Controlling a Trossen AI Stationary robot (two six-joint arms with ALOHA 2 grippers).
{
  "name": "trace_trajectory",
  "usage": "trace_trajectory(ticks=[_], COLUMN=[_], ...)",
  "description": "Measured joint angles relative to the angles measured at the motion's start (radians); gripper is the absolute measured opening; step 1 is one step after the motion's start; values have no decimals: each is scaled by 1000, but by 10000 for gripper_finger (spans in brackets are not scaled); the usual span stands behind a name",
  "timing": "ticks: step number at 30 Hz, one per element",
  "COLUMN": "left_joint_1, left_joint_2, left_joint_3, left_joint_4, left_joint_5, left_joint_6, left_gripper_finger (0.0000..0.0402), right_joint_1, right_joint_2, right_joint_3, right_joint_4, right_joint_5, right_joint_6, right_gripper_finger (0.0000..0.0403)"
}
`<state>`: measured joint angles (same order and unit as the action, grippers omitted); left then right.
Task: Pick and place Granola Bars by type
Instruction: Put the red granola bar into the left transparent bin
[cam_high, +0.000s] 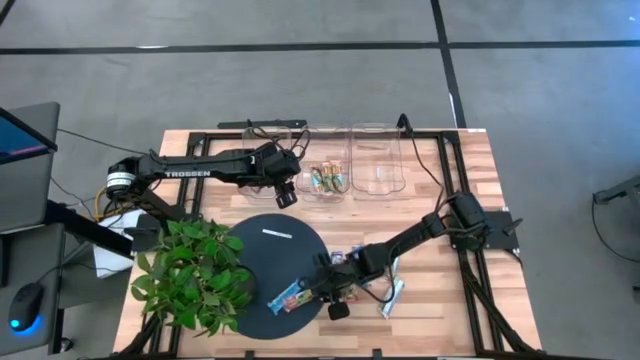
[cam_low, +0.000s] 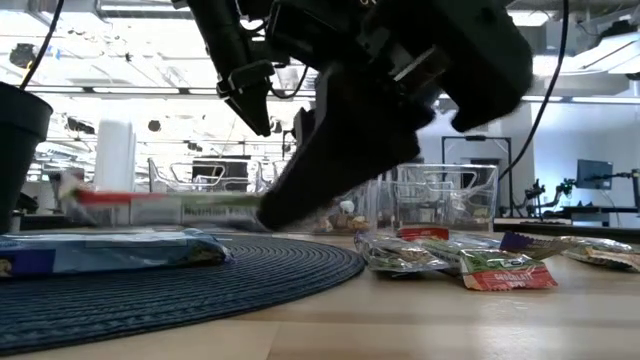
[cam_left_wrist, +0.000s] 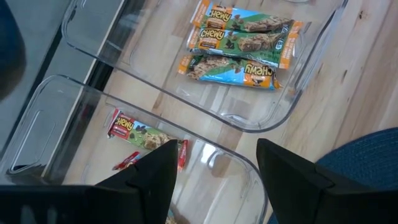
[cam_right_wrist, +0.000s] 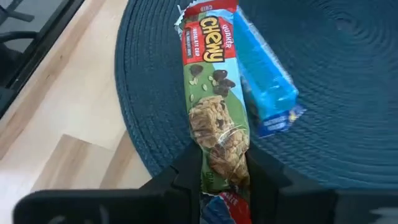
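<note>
- A red-and-green granola bar (cam_right_wrist: 216, 102) is held up off the round blue mat (cam_right_wrist: 348, 74), beside a blue bar (cam_right_wrist: 266, 84).
- The right gripper (cam_right_wrist: 224, 171) fingers are pinching only its near end, so it risks swinging loose or dragging its neighbour.
- The left gripper (cam_left_wrist: 214, 171) is hovering over the clear bins (cam_left_wrist: 298, 93), fingers spread.

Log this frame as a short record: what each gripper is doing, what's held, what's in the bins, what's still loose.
right gripper: over the blue mat, fingers shut on red-green Chewy bar
blue bar: on mat, beside the held bar
left gripper: open, empty, above the clear bins
bins: orange-ended bars in one, red-ended bar in the next
loose bars: on the wood, off the mat
</note>
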<state>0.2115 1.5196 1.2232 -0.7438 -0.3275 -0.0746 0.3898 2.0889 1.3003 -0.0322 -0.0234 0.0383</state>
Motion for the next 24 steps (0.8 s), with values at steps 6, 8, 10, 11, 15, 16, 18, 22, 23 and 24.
trace_trajectory(ticks=[6, 8, 10, 11, 15, 16, 18, 22, 23, 24], left_joint_1=[0, 0, 0, 0, 0, 0, 0, 0, 0, 0], left_joint_2=[0, 0, 0, 0, 0, 0, 0, 0, 0, 0], left_joint_3=[0, 0, 0, 0, 0, 0, 0, 0, 0, 0], left_joint_4=[-10, -9, -9, -9, -9, -9, -9, -18, -19, -20], left_joint_5=[0, 0, -1, -1, -1, -1, -1, -2, -2, -2], left_joint_6=[0, 0, 0, 0, 0, 0, 3, 11, 11, 12], left_gripper_finger=[213, 213, 213, 213, 213, 213, 213, 213, 213, 213], right_joint_1=[-17, -30, -46, -53, -82, -87, -94, -108, -113, -121], right_joint_2=[-17, -17, -17, -17, -17, -17, -27, -54, -60, -60], right_joint_3=[2, 2, 0, 1, 2, 2, 1, 0, 0, 2], right_joint_4=[-53, -103, -137, -147, -188, -189, -197, -209, -216, -207], right_joint_5=[66, 92, 105, 106, 107, 107, 108, 120, 130, 138], right_joint_6=[10, 32, 55, 66, 93, 93, 92, 85, 85, 88], right_gripper_finger=[74, 73, 72, 72, 72, 72, 72, 72, 72, 72])
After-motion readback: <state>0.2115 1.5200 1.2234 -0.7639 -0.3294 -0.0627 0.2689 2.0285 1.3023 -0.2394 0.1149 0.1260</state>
